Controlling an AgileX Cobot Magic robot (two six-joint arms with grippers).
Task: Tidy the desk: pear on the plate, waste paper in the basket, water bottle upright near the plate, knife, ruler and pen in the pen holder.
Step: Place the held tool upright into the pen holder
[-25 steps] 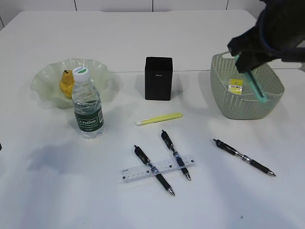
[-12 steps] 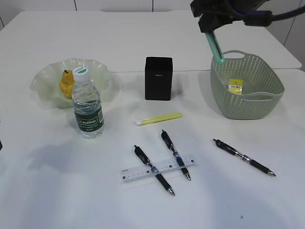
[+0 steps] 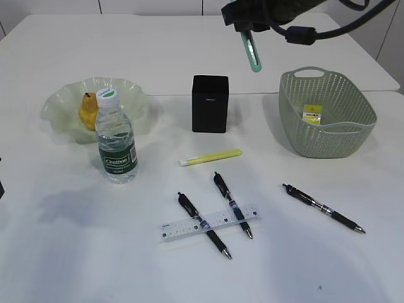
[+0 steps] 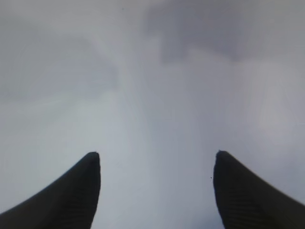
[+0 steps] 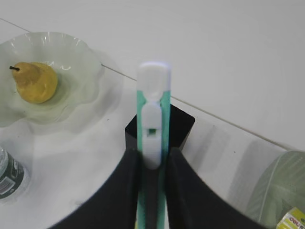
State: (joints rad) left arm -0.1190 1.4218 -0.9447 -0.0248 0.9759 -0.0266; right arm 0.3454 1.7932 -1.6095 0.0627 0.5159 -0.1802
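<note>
Teal-and-white plastic utility knife (image 3: 251, 52), clamped in my right gripper (image 5: 152, 164) jaws, has swung from the basket toward the black pen holder (image 3: 209, 103); left jaws gape empty.

"Cestbon" on water bottle (image 3: 117, 142) label

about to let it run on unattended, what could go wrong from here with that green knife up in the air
1. The right tool pinches the green knife around its middle, so it could slip or swing on the way.
2. The black pen holder has a small mouth; a tilted knife could catch its rim, tip it, or drop onto the table.
3. The yellow knife, ruler and three pens still lie loose, two pens crossing the ruler, awkward to pick.
</note>
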